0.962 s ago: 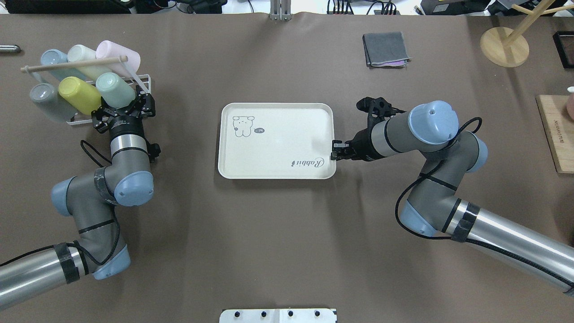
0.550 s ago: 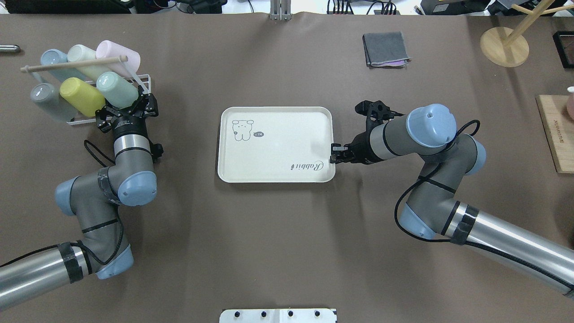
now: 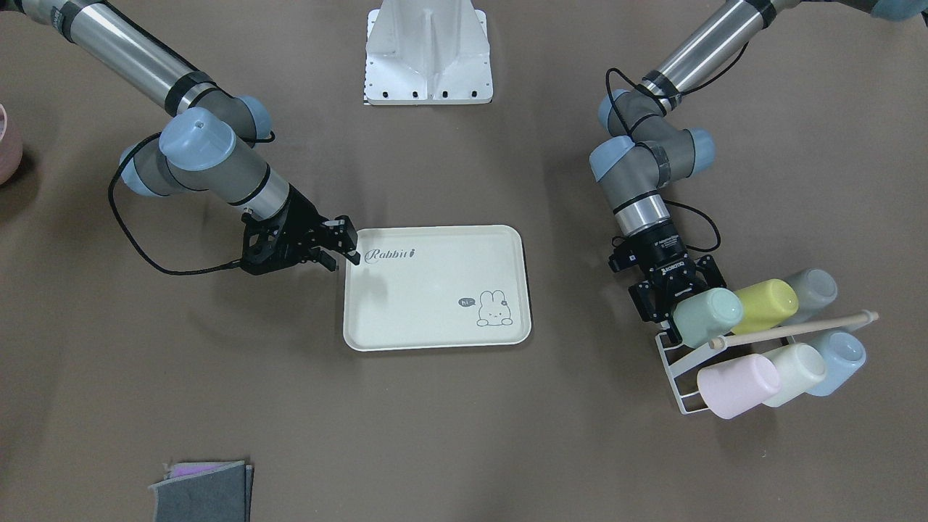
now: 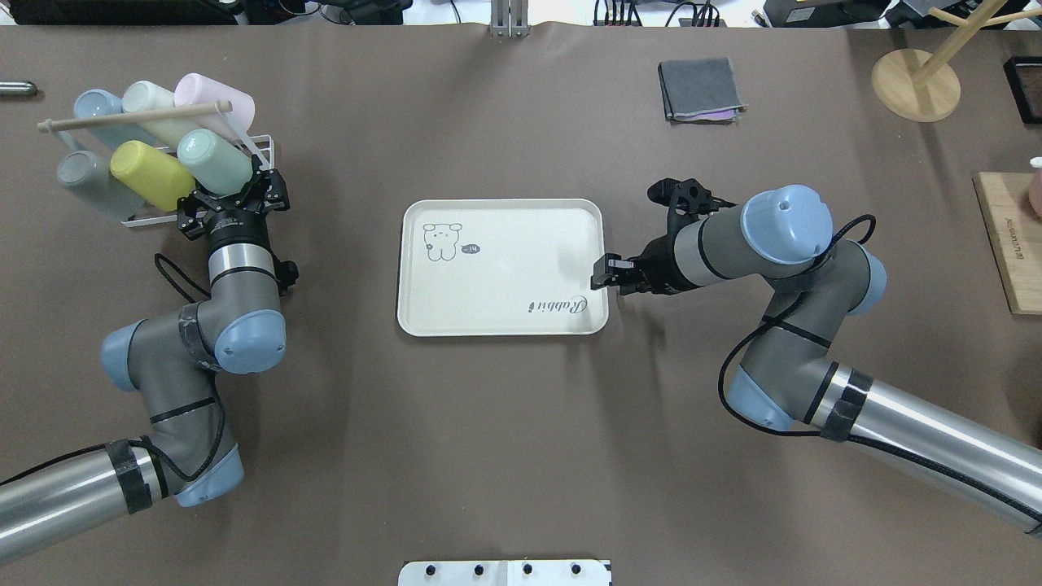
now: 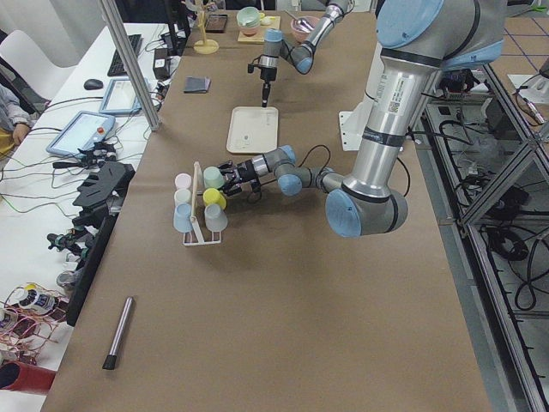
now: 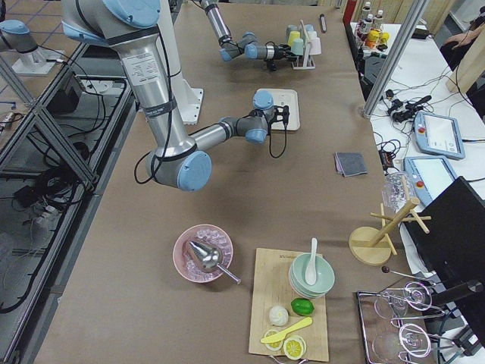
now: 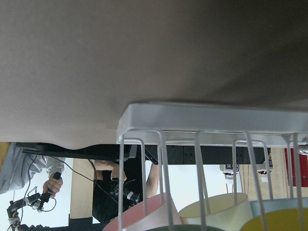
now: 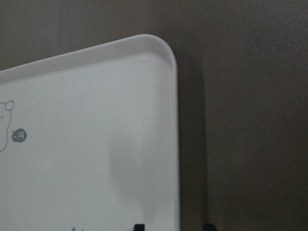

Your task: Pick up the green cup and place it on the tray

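**Cup base in plain view**

The left tool (image 4: 232, 189) pinches the green cup (image 4: 215, 161), lying tilted in the rack (image 4: 259, 152); its base shows. The right tool (image 4: 606, 273), fingers spread, straddles the rim of the tray (image 4: 501, 322).

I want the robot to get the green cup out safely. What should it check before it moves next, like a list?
1. Left gripper around the green cup: ok, fingers sit on both sides of it.
2. Grip tight enough: cannot tell.
3. Cup free of the rack: not ok, it lies there beside the yellow cup, under the wooden stick.
4. Tray has room: ok, nothing sits on it.
5. Right gripper clear of the tray: not ok, it is at the tray's edge.
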Tool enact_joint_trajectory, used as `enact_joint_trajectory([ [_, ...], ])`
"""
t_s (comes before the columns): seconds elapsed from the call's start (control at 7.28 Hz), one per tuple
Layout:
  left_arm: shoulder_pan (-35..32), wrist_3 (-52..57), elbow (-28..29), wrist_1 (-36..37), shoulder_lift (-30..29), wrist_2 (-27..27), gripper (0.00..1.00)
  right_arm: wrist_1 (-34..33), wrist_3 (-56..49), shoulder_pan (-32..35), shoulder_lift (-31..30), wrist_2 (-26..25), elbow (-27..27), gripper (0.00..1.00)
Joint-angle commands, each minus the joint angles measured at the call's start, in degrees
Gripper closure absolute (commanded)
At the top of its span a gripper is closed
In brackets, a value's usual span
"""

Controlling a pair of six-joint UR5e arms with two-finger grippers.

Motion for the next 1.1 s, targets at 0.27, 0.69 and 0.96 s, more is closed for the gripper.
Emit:
enact_joint_trajectory([
  [0.27,-0.3,3.6,-2.0,-2.4,0.9,0.1,0.16,-10.8,-1.2,9.2,-1.0,5.4,7.3,0.00],
  [0.69,-0.3,8.9,-2.2,-7.5,1.1,0.2,0.16,-13.5,-18.6,20.4,-7.5,9.3,7.7,0.00],
  [0.96,-0.5,9.5,-3.0,-7.8,1.9,0.2,0.16,-22.6,-33.5,24.4,-10.3,10.3,10.3,0.00],
])
